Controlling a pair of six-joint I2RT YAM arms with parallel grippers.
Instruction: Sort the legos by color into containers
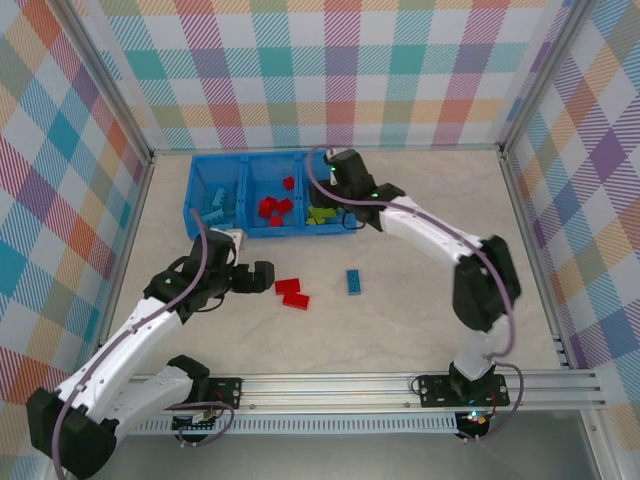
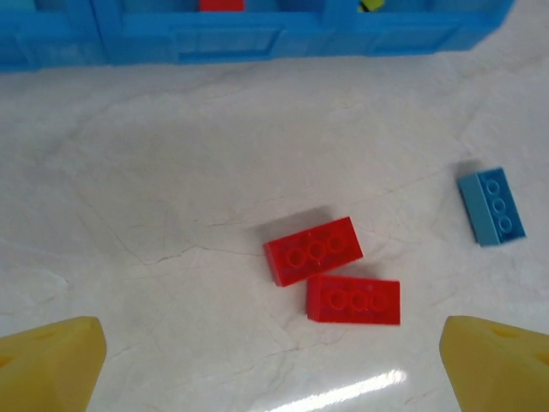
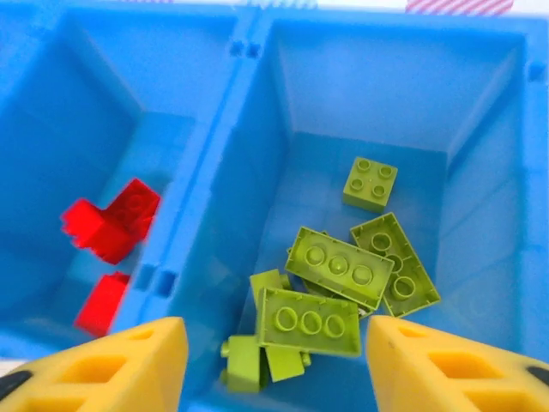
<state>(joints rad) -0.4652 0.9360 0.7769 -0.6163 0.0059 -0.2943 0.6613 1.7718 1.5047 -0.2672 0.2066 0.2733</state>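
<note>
L gripper (image 2: pixel 273 336) wide open, empty, low over tabletop (image 2: pixel 171 172). Just ahead: two red legos (image 2: pixel 313 251), touching, near tabletop centre; one blue lego (image 2: pixel 491 206) apart to their right. R gripper (image 3: pixel 274 333) also open, nothing held, above right compartment (image 3: pixel 480 112) of blue tray (image 2: pixel 257 39) by far edge, lime legos (image 3: pixel 339 266) piled inside. Red bricks (image 3: pixel 116 225) in mid compartment (image 3: pixel 94 103), light-blue bricks (image 1: pixel 215 207) in left compartment (image 1: pixel 205 180).

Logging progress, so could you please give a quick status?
Left hand open, short of two red legos. Right hand open above green-lego compartment. Blue lego loose on table. No obstruction seen.
</note>
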